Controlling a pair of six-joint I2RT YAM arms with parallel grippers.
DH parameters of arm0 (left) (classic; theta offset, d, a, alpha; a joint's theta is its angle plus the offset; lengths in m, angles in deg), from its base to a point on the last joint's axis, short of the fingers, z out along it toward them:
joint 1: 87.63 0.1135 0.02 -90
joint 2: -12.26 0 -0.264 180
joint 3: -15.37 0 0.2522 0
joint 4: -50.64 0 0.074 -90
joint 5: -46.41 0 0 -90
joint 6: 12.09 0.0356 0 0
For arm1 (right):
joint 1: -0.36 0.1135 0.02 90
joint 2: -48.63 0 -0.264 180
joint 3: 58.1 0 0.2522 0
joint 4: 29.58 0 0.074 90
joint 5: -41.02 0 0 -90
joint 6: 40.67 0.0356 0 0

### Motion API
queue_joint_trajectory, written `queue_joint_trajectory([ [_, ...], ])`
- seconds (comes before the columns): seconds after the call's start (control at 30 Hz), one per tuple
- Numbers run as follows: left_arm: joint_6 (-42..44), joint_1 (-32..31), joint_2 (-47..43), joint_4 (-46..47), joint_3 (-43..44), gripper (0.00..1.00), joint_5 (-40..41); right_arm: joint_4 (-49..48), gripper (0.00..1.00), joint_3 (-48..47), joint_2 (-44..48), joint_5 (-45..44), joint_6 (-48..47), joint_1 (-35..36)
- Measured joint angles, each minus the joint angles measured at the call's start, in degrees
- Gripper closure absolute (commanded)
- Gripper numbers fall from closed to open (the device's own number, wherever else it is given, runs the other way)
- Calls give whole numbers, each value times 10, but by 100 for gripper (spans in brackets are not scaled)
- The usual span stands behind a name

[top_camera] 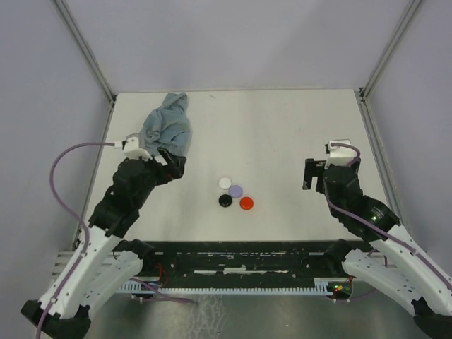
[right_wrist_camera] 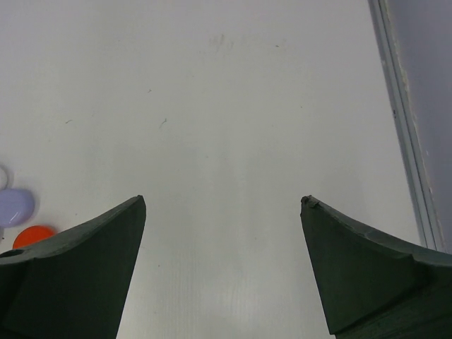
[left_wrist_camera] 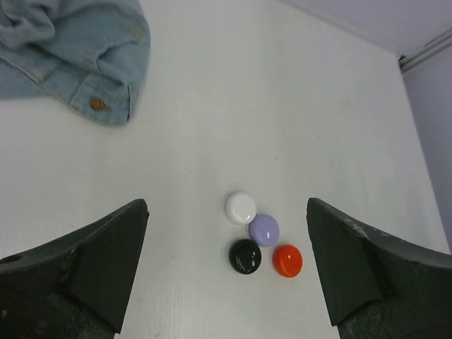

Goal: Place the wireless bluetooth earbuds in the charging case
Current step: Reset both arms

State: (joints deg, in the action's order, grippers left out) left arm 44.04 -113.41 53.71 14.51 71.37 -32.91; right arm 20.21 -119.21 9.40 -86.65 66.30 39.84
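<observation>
Four round glossy discs lie clustered at the table's middle: white (top_camera: 225,183), lavender (top_camera: 236,191), black (top_camera: 225,200) and red (top_camera: 246,203). The left wrist view shows them between its fingers: white (left_wrist_camera: 241,207), lavender (left_wrist_camera: 264,230), black (left_wrist_camera: 245,256), red (left_wrist_camera: 287,260). No tiny earbud pieces show in any view, and I cannot make out a charging case. My left gripper (top_camera: 173,166) (left_wrist_camera: 227,212) is open and empty, above the table to the discs' left. My right gripper (top_camera: 311,174) (right_wrist_camera: 222,205) is open and empty, to their right.
A crumpled light-blue denim cloth (top_camera: 167,127) (left_wrist_camera: 70,56) lies at the back left, just beyond the left gripper. Metal frame rails (top_camera: 374,134) edge the white table (top_camera: 282,134). The lavender (right_wrist_camera: 14,206) and red (right_wrist_camera: 32,235) discs show at the right wrist view's left edge.
</observation>
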Motion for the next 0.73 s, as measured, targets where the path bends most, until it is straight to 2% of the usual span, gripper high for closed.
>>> queue_joint_trajectory([
  [0.13, 43, 0, -97, -34, 42, 1, 50, 40, 1, -4, 33, -32, 15, 0],
  [0.33, 106, 0, -206, -38, 32, 1, 102, 62, 1, -4, 92, -45, 16, 0],
  [0.57, 147, 1, -235, -23, -34, 1, 112, 56, 1, 8, 144, -51, 11, 0],
  [0.73, 163, 1, -234, -23, -38, 1, 113, 52, 1, 14, 150, -51, 6, 0],
])
